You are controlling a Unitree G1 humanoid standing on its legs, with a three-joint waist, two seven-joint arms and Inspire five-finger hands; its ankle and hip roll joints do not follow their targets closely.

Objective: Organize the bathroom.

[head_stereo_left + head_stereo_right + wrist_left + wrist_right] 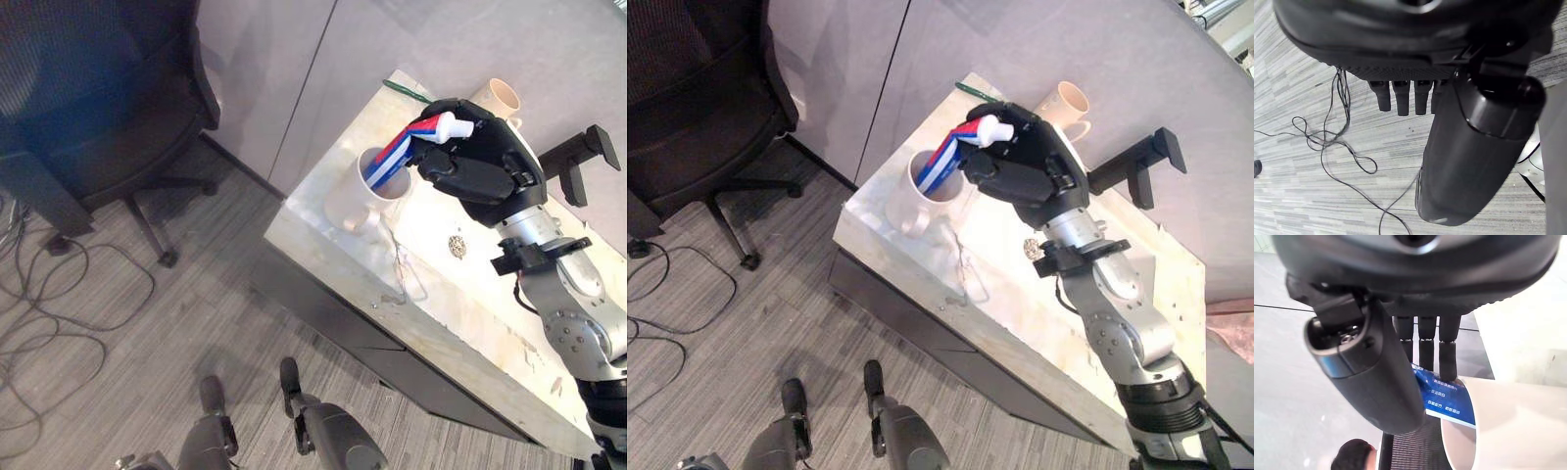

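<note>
A red, white and blue toothpaste tube (411,137) with a white cap is pinched between the thumb and fingers of my right hand (480,157). The tube slants down, and its flat lower end sits inside the mouth of a white mug (358,201). That mug stands near the left corner of the pale stone counter (470,323). In the right wrist view the blue tube (1444,399) dips behind the mug's rim (1513,431). My left hand (1474,147) hangs over the grey floor, fingers straight, holding nothing.
A beige cup (498,96) stands at the counter's far edge behind my right hand. A round drain (458,246) lies mid-counter, and a thin wire (402,274) trails near the front edge. A black bracket (578,162) sticks out at right. An office chair (108,108) stands left.
</note>
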